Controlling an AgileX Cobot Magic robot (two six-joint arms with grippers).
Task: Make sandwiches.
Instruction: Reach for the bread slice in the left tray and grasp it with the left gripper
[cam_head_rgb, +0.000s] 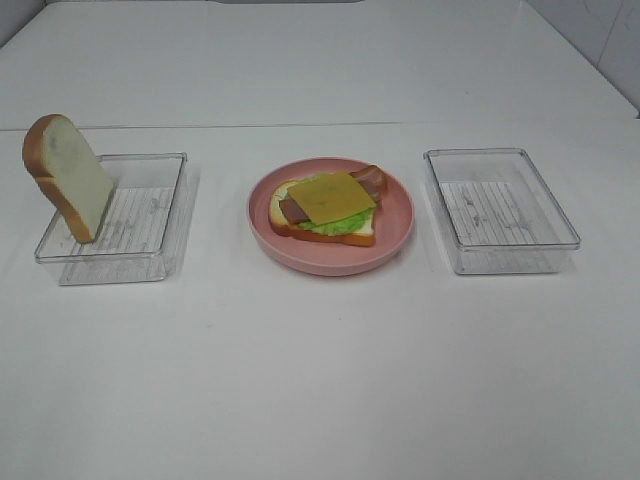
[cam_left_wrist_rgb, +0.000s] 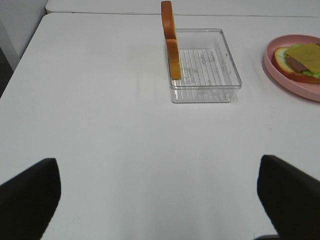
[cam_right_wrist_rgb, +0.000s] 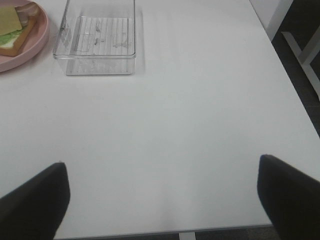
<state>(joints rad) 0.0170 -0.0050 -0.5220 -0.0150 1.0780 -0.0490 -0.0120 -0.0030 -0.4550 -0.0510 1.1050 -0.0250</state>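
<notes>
Both grippers, left gripper and right gripper, hang released. On the centre pink plate the sandwich lacks its top; next, grasp the bread slice leaning in the left tray.

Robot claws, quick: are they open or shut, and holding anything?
Left gripper: open, holding nothing.
Right gripper: open, holding nothing.

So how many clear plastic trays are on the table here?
2. One clear tray sits left of the pink plate with a bread slice leaning in it; the other clear tray sits right of the plate.
</notes>
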